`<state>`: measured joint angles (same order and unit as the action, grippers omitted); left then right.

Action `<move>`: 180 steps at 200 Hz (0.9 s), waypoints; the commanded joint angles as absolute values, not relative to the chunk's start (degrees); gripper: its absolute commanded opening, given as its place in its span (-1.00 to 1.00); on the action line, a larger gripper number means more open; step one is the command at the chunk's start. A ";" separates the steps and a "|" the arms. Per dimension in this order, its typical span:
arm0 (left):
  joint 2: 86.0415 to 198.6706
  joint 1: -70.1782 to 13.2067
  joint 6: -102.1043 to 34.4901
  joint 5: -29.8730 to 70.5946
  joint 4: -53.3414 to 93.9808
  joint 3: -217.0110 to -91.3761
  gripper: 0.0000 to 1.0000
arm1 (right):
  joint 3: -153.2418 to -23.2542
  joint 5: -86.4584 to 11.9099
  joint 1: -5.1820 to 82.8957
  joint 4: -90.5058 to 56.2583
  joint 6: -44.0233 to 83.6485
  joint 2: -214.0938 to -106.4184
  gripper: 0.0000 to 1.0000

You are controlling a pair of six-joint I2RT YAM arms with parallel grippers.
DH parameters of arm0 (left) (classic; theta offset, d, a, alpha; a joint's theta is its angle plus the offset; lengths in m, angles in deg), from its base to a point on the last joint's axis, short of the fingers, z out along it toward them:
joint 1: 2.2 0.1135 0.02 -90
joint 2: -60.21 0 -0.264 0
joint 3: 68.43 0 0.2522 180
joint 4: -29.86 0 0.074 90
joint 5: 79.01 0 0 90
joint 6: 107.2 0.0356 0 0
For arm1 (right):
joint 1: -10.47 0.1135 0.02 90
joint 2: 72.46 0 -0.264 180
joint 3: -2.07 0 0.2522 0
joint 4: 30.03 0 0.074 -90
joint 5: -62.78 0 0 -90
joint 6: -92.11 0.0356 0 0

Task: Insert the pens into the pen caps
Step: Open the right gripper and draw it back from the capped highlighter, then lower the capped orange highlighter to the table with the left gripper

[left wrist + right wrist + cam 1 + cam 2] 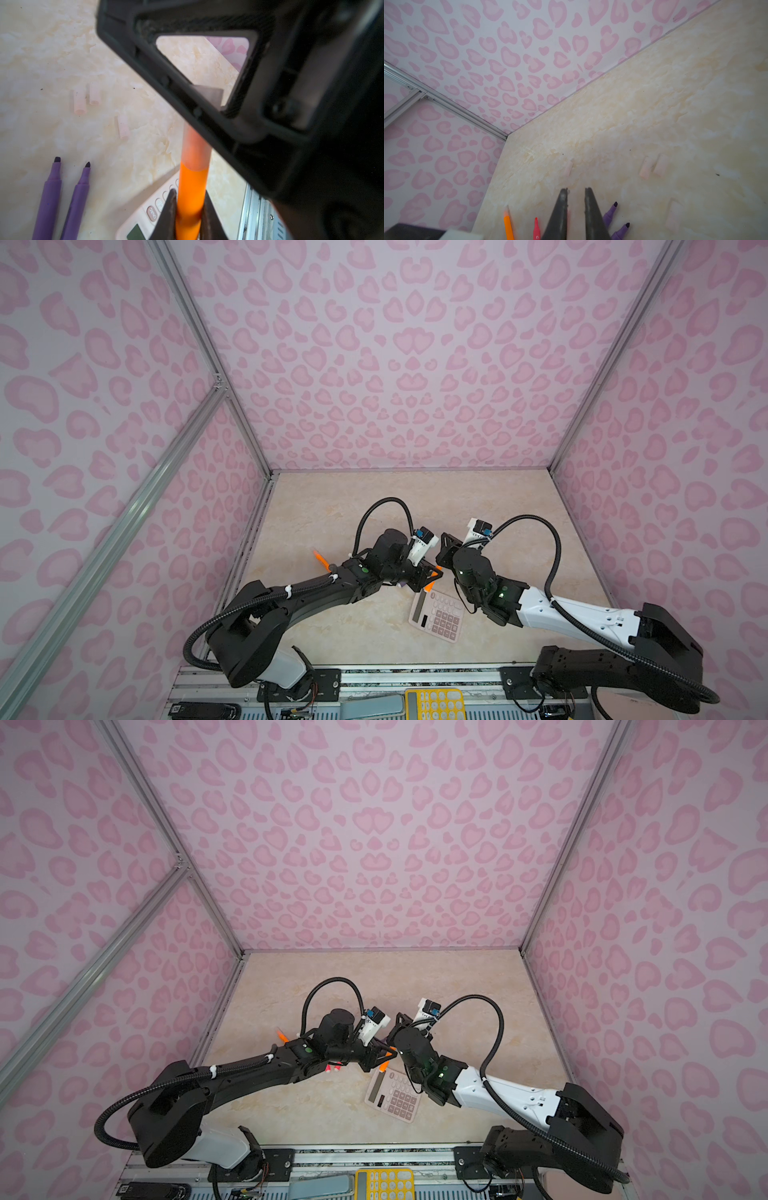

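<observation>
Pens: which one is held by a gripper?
The orange pen clamped in the left gripper; the other orange pen and both purple pens lie on the table.

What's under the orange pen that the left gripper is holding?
The calculator lies below the orange pen: one corner with keys and display shows. The pen and the left gripper cover the rest, and the pen is not touching it.

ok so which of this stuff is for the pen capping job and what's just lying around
For the job: orange pen in the left gripper, clear cap over its tip; second orange pen; pink-red pen; purple pens; loose clear caps.
Just lying about: pinkish calculator; yellow calculator at the front edge.
</observation>
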<state>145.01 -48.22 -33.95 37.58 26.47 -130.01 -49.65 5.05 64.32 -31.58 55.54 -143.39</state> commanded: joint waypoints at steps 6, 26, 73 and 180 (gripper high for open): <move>143.48 -46.17 -38.29 17.94 38.87 -130.68 -0.92 | -49.17 3.46 64.30 -20.94 55.73 -141.45 -0.52; 142.97 -46.12 -39.13 14.86 37.63 -128.73 -0.92 | -49.70 3.89 61.74 -20.01 55.29 -139.92 -0.10; 141.36 -41.18 -43.19 7.67 32.39 -123.97 -0.92 | -50.49 0.85 54.96 -22.86 53.09 -139.23 0.07; 136.46 -27.05 -49.91 -1.32 21.51 -112.80 -0.93 | -59.95 -9.58 45.04 -26.43 43.43 -153.28 0.00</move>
<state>133.99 -28.30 -48.62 -1.92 22.65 -112.02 -58.98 -6.73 46.02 -26.25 45.23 -152.64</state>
